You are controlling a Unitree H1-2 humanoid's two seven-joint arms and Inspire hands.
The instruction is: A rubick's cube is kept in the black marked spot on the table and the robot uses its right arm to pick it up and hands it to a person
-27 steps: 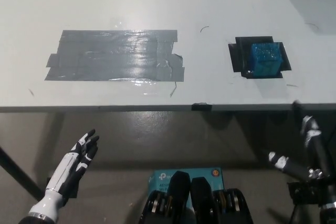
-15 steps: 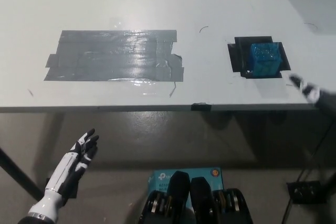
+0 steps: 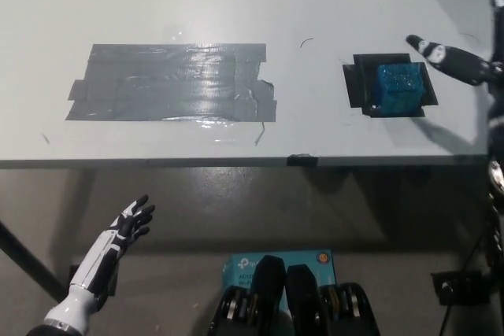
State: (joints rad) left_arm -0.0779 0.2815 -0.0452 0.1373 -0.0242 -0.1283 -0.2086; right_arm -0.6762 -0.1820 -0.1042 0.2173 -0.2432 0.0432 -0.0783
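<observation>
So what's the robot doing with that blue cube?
The robot's black right hand is above the table, just right of the blue cube, fingers apart and not touching it. The cube sits on its black marked spot. The white left hand rests open below the table's edge.

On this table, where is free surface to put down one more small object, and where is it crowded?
Bare table lies beyond the grey tape patch and between that patch and the black marked spot. The right end is crowded: the blue cube sits on the spot, the right hand beside it. The left hand rests below the table edge.
</observation>
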